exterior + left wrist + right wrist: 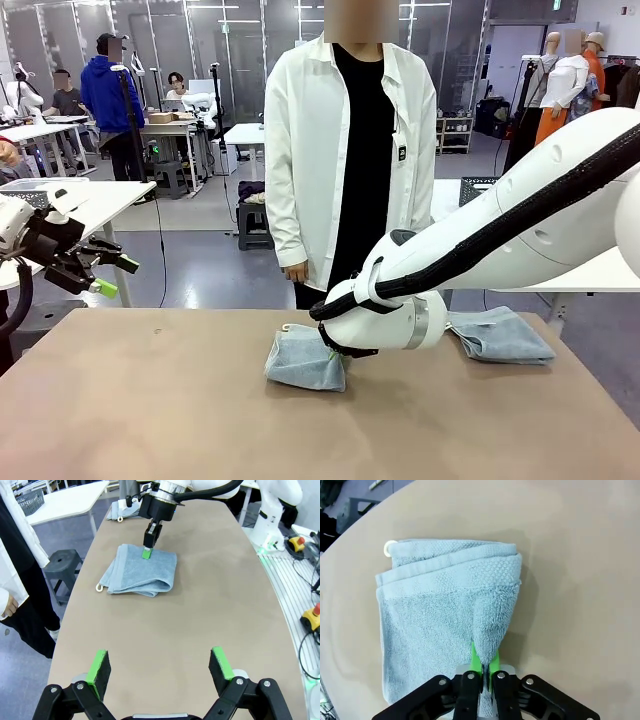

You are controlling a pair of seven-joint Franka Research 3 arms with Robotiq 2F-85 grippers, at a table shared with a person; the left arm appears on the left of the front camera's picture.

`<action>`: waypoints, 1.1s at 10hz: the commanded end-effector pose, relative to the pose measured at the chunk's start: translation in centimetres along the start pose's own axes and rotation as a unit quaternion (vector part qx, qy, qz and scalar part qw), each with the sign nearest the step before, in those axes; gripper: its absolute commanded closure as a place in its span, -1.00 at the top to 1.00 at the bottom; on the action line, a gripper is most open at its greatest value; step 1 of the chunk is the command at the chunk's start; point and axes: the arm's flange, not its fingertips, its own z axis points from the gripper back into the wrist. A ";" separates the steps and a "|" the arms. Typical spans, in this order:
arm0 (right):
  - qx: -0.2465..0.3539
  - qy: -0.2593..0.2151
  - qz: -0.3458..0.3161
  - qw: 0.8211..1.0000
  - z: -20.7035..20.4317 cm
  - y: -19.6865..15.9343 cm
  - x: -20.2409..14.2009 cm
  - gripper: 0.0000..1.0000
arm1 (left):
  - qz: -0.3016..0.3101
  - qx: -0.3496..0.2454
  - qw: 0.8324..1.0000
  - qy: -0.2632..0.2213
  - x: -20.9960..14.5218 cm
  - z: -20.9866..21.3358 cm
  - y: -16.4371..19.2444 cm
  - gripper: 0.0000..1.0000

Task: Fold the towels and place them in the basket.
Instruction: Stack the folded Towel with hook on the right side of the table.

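Note:
A folded pale blue towel [303,362] [140,572] [430,615] lies at the middle of the brown table, its white loop [389,548] at a far corner. My right gripper [336,352] [146,553] [484,664] is shut on the towel's right edge, and a ridge of cloth is pinched between the green pads. A second towel [500,335] [125,511] lies folded at the right, behind the right arm. My left gripper [108,275] [160,667] hovers open and holds nothing above the table's left end. A dark grey mesh basket [27,500] stands on a white side table.
A person in a white shirt [345,150] stands at the far edge, hands down at their sides. The brown table [150,400] has wide bare room at the left and front. A grey stool [62,562] stands by the far side.

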 end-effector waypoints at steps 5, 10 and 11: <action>-0.031 -0.003 0.035 0.999 1.3 -0.5 1.7 -0.88 | -0.002 0.001 1.000 0.001 0.2 0.1 -0.1 1.00; -0.073 -0.080 0.102 0.989 13.3 -6.6 14.3 -0.88 | -0.002 0.001 1.000 0.001 0.2 0.1 -0.1 1.00; -0.091 -0.088 0.107 0.986 14.7 -8.2 16.5 -0.88 | -0.002 0.001 1.000 0.001 0.2 0.1 -0.1 1.00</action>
